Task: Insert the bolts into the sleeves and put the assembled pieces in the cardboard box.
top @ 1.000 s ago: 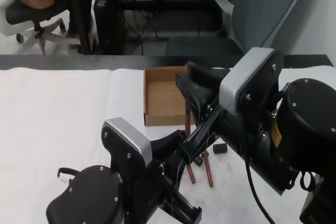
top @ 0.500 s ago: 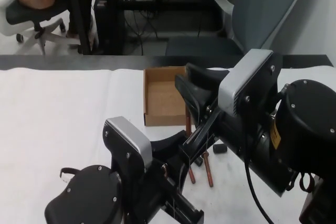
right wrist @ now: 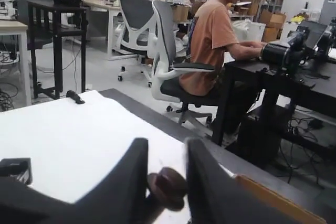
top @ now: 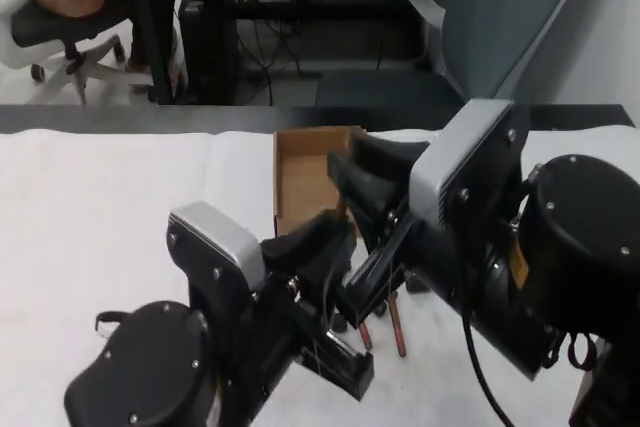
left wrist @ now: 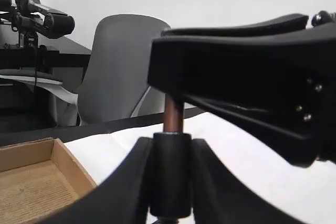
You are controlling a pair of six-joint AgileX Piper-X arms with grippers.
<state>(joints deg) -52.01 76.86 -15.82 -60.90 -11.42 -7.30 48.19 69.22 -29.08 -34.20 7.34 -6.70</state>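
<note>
first assembly is under way, judging by the grips. the left gripper (left wrist: 170,184) is clamped around a black sleeve (left wrist: 170,163), held upright. the right gripper (right wrist: 167,183) is closed on a copper bolt (left wrist: 172,113), whose shank stands out of the sleeve's top. it looks partly inserted, not seated. the pair hangs above the bench (top: 120,207), with the cardboard box (top: 300,185) at 12 o'clock from it. the stretch of box floor that shows carries no finished piece. so what i judge is left: push this bolt home, drop the piece in the box, then repeat with the rest.

count: one box, one sleeve in hand, at least three bolts. one bolt is gripped. a loose bolt (top: 398,322) and a second loose bolt (top: 364,334) lie on the bench at 5 o'clock from the grippers. the arms may hide further sleeves.
</note>
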